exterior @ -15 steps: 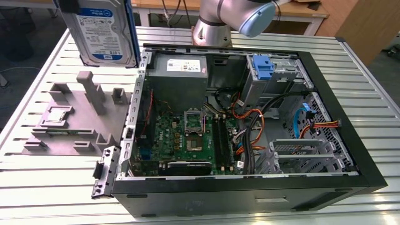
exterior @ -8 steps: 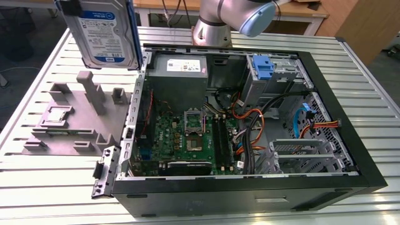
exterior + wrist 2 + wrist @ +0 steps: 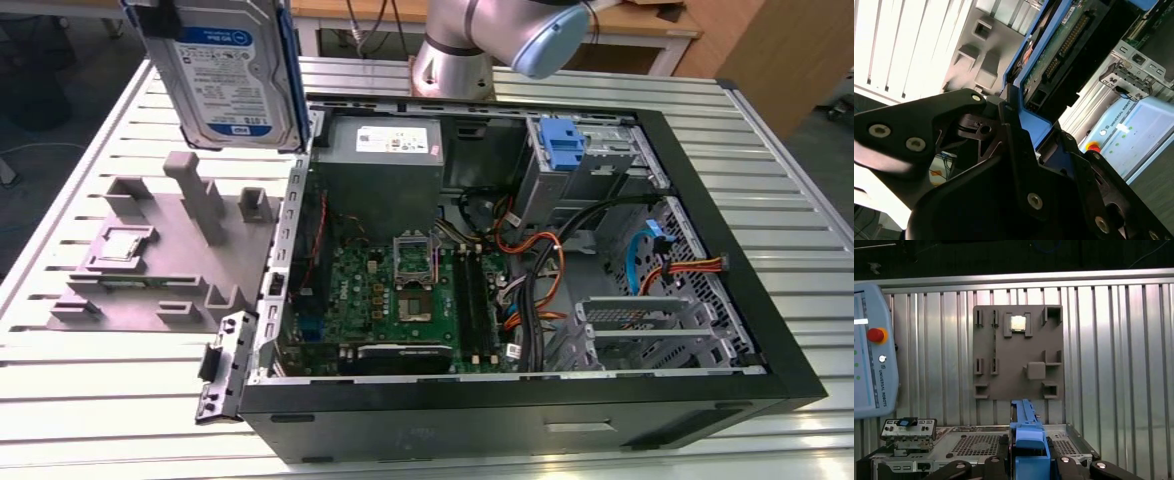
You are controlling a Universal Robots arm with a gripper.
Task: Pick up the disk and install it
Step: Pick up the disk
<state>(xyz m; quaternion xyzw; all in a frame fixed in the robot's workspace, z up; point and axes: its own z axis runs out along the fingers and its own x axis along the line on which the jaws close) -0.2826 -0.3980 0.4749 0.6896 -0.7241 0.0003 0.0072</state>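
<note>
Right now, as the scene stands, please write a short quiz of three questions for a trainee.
1. True or false: the flat silver-grey hard disk with blue rails lies inside the open black computer case.
2. The black gripper holds: A) that disk, B) a screwdriver, C) nothing.
3. Fill in: the square silver chip sits on the grey ___ beside the case.
Key: 1 false, it hangs outside; 2 A; 3 fixture plate.
</note>
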